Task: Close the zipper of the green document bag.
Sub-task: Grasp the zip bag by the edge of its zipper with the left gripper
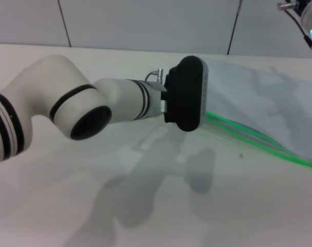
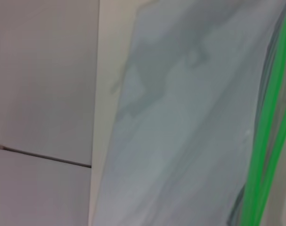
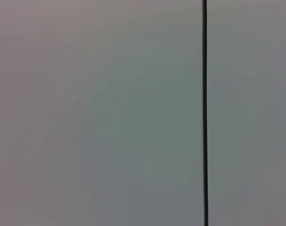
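The green document bag (image 1: 258, 95) lies flat on the white table at the right, a translucent bluish-grey sheet. Its zipper (image 1: 258, 138) runs along the near edge as two thin bright green lines that lie slightly apart. I see no slider. My left arm reaches across from the left, and the black body of my left gripper (image 1: 189, 92) hangs over the bag's left end, hiding that end of the zipper. The left wrist view looks down on the bag (image 2: 180, 117) with the green zipper (image 2: 267, 122) along one side. Only part of my right arm (image 1: 309, 20) shows, high at the far right.
A grey tiled wall (image 1: 145, 23) stands behind the table. The white tabletop (image 1: 145, 195) in front of the bag carries only the left arm's shadow. The right wrist view shows just the wall with one dark seam (image 3: 204, 113).
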`<state>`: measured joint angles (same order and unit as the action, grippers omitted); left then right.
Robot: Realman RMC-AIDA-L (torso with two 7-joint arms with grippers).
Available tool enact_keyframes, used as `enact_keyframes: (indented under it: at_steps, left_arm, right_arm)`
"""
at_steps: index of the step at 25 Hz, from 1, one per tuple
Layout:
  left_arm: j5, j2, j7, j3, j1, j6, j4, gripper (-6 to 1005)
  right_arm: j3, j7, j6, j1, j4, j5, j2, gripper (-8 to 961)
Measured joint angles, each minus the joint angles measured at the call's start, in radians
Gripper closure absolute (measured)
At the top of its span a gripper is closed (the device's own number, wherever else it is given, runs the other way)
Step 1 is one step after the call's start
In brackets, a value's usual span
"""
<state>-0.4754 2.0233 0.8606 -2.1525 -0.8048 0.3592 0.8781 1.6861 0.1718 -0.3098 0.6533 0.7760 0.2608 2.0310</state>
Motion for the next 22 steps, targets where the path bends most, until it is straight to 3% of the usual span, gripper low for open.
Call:
enact_keyframes:
  at_steps: [19,22]
  left_arm:
    - [0.0,0.005,0.01,-0.003,-0.016,-0.017,-0.038,558]
    - [0.0,0.005,0.01,-0.003,-0.016,-0.021,-0.038,606]
  right_arm:
    - [0.01,0.0,0.0,0.0,0.004,0.0,0.001,381]
    - [0.011,0.0,0.0,0.001,0.004,0.0,0.002,380]
